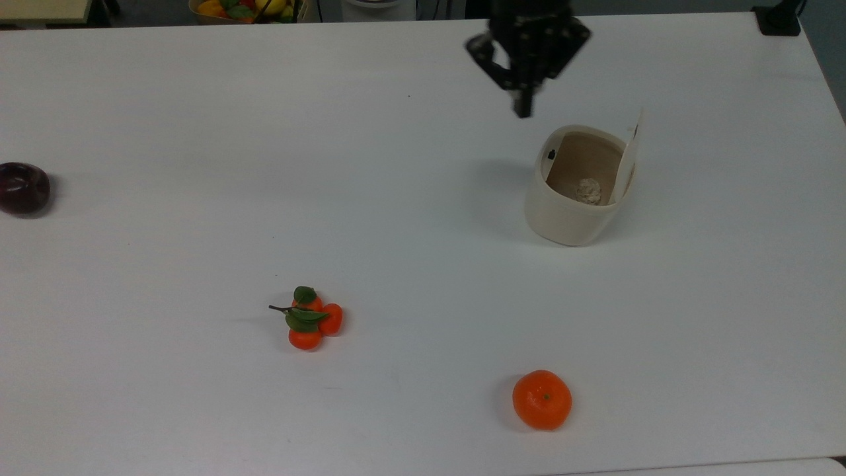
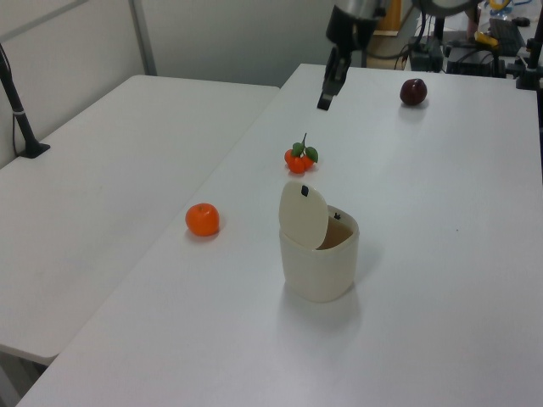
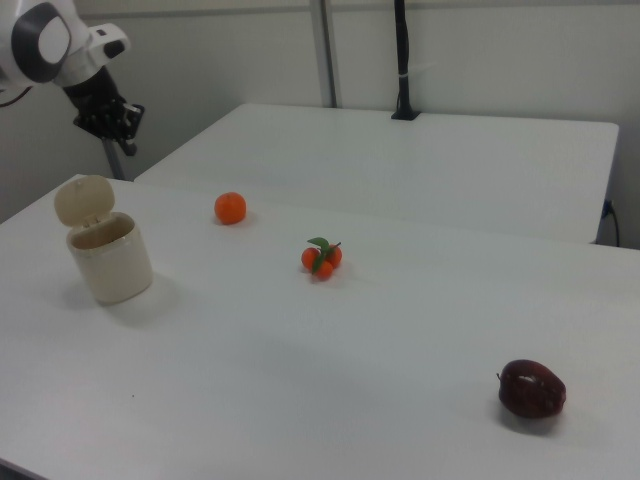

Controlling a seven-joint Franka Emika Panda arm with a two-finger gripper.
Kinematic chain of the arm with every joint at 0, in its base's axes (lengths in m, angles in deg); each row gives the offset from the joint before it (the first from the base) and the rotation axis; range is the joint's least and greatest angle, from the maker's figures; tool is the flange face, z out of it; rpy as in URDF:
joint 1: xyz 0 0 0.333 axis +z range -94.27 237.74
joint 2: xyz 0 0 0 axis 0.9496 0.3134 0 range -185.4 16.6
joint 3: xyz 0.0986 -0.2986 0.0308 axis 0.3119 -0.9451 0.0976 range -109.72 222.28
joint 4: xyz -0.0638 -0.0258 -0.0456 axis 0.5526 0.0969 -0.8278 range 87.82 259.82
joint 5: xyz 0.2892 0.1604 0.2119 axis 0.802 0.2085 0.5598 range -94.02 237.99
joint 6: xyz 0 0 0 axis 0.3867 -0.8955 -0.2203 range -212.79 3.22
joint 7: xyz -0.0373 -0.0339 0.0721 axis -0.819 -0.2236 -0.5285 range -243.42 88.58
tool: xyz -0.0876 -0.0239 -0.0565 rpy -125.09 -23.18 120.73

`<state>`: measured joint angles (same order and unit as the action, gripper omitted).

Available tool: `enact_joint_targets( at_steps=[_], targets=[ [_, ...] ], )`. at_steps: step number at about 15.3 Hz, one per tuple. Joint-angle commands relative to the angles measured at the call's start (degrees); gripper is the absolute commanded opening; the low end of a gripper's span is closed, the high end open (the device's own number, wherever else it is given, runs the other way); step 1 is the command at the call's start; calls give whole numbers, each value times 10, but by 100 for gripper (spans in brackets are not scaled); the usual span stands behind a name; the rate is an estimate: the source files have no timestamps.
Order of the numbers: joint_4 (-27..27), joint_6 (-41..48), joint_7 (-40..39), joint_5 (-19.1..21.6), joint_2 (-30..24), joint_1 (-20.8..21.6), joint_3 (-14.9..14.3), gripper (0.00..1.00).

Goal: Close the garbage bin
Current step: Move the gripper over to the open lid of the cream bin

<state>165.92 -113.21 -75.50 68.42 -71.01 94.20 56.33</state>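
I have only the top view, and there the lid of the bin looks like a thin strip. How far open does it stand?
Observer: In the left view the lid stands nearly upright at the edge of the garbage bin, with its broad face toward the camera.
Operator: Does the pincer touch the bin?
Observer: No. In the right view the pincer hangs in the air, with a clear gap to the lid.
Operator: Is something on the lid's face?
Observer: In the left view a small black button sits near the lid's upper edge.
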Motion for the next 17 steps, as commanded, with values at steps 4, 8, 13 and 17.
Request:
enact_joint_targets(
  at_steps=[4,8,13,17],
  targets=[
    [11,-141,19,14,37,78,-8,0],
    [19,-168,17,14,44,110,-8,0],
    [33,-164,12,14,48,129,-8,0],
    [39,-144,-11,14,61,128,-8,0]
  ],
)
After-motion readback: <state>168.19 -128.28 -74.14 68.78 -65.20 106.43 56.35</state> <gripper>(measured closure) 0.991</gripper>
